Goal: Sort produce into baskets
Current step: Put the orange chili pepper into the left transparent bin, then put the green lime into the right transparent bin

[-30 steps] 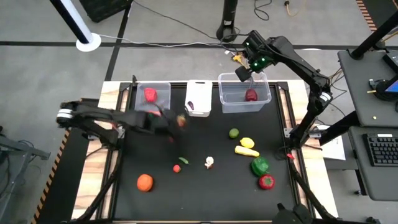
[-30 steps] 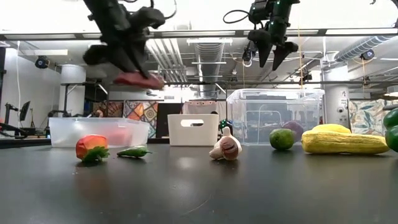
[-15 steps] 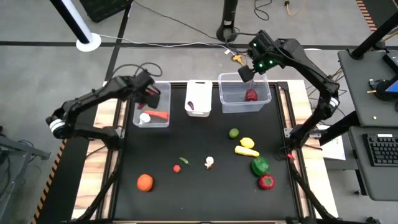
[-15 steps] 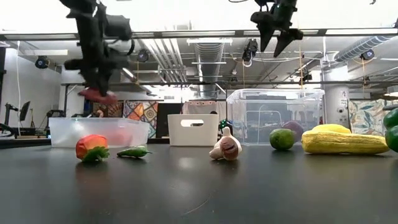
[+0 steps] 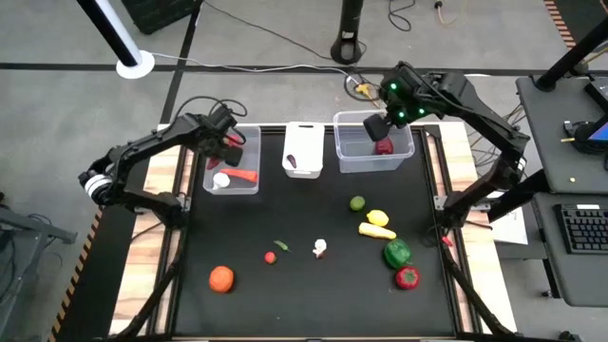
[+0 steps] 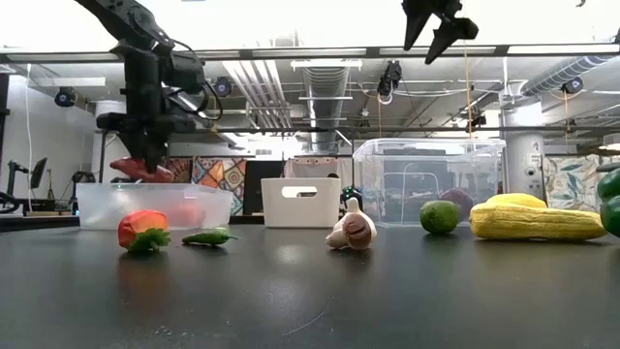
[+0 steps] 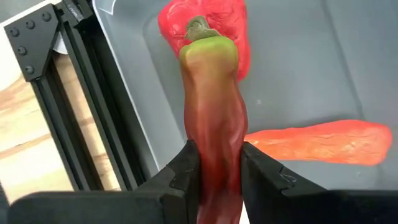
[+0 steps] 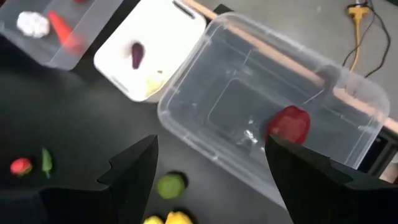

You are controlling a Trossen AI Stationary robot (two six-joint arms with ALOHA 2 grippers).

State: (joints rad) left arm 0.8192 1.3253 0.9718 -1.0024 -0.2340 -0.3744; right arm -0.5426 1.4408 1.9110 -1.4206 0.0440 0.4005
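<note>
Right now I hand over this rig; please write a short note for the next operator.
Left gripper: shut on a long red pepper, above the left clear tub.
Right gripper: open, empty, above the wide clear tub.
Done: carrot, garlic and a red piece in the left tub; a red item in the wide tub; purple piece in the white tub.
Left: release the pepper, then sort the produce on the table, e.g. the orange and lime.

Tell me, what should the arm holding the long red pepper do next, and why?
Probably open its jaws and let go. The left gripper grips the long red pepper right above the clear left tub, where a carrot and another red pepper already lie.
</note>
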